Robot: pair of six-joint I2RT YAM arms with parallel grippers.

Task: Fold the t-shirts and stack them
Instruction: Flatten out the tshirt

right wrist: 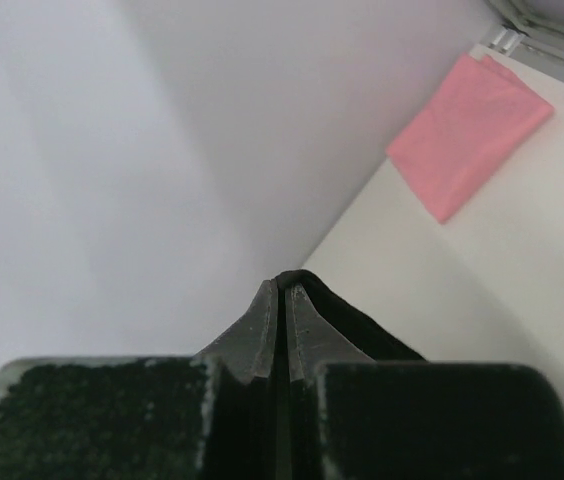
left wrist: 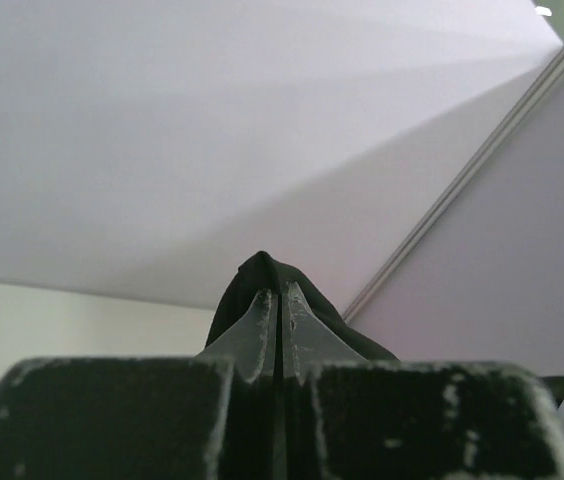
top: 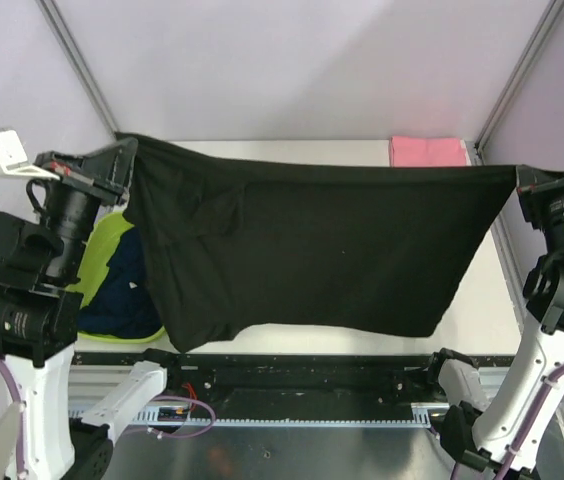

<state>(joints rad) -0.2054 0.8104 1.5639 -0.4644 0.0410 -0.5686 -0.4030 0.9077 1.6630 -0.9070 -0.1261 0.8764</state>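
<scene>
A black t-shirt [top: 312, 250] hangs stretched in the air between my two grippers, its print hidden. My left gripper [top: 122, 150] is shut on its left top corner; black cloth [left wrist: 262, 275] bunches over the closed fingertips in the left wrist view. My right gripper [top: 520, 178] is shut on the right top corner, with cloth [right wrist: 362, 322] draped past the fingertips in the right wrist view. A folded pink t-shirt [top: 427, 151] lies at the table's far right, also in the right wrist view [right wrist: 467, 130]. A dark navy t-shirt [top: 122, 295] lies in the basin.
The lime-green basin [top: 102, 250] stands at the left, partly behind the left arm and the hanging shirt. The white table [top: 482, 300] shows to the right of the shirt. Frame posts run up the back corners.
</scene>
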